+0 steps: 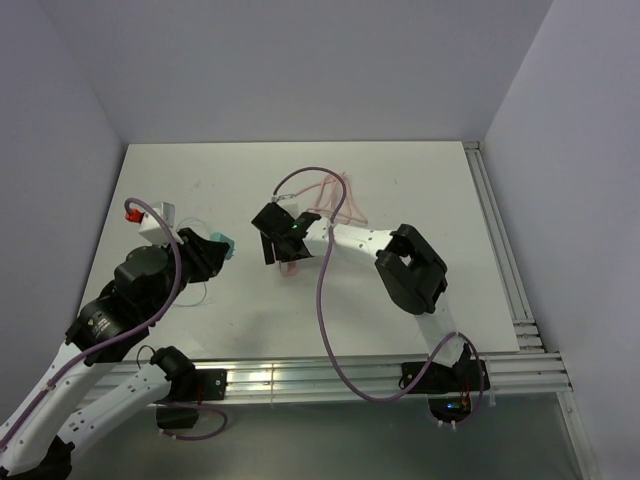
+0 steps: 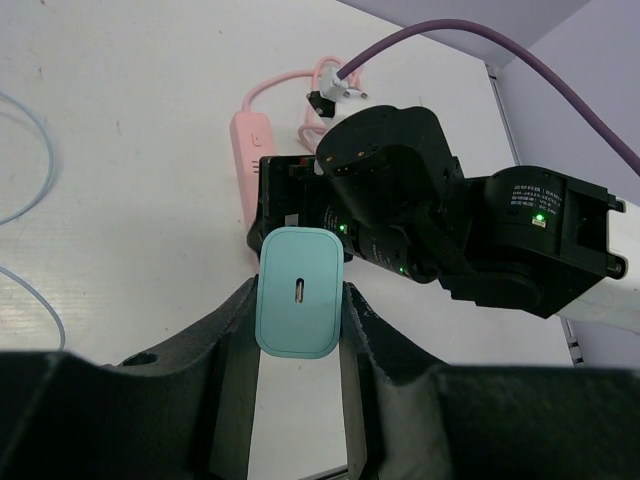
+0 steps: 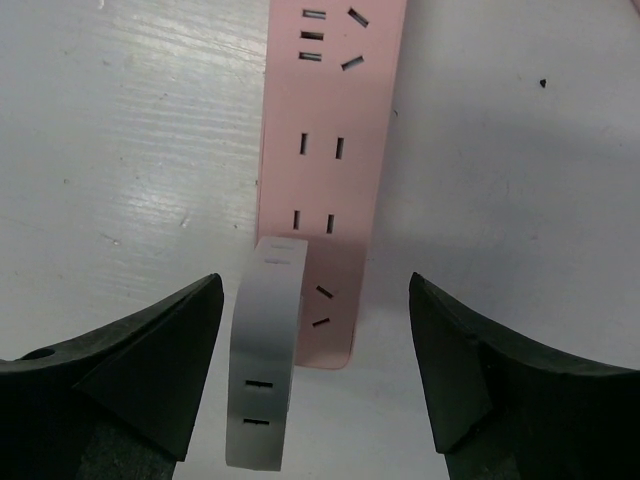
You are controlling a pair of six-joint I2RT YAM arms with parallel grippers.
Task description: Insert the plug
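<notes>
Teal plug [image 2: 298, 292] is clamped in left hand [image 2: 299, 300], off the worktop [image 1: 420, 190], short of pink power strip [image 3: 330, 150]. Right hand [image 3: 315, 300] is spread wide astride strip, nothing grasped. Prongs should be squared w/ slots before pressing; strip to be steadied.

View down through right end effector [image 3: 315, 290], dark fingers [image 3: 150, 360] spread wide and touching nothing. Between them, pink power strip [image 3: 335, 150] flat on white surface [image 3: 130, 150], sockets up; pale grey slotted block [image 3: 265, 350] overlapping one long side near its end.
</notes>
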